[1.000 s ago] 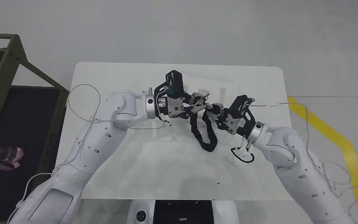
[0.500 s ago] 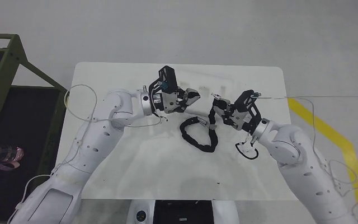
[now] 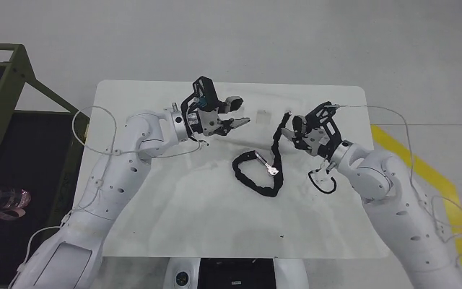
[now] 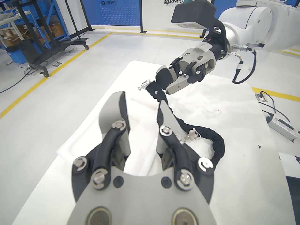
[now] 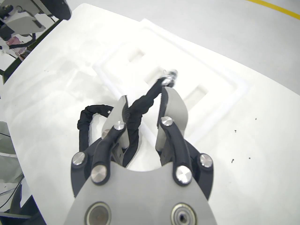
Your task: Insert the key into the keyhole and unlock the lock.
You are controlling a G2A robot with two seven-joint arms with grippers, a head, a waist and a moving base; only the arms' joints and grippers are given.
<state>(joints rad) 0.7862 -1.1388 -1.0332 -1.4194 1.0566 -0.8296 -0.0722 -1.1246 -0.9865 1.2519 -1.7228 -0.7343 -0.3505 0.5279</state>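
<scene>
The right gripper [image 3: 292,134] is open around one end of the black chain lock [image 3: 254,178], lifted off the white table [image 3: 180,217]. The rest loops on the table, with the silver key [image 3: 271,170] against it. The left gripper [image 3: 238,121] hangs nearby, jaws spread and empty.

Black fabric-sleeved chain lock [image 4: 219,144], bent in a loose U on the white table [image 4: 234,188], one end raised with its metal tip showing, small silver key [image 4: 192,134] lying just beside the sleeve

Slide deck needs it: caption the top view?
Right gripper open around one end of the black chain lock; left gripper open nearby; key on table.
</scene>
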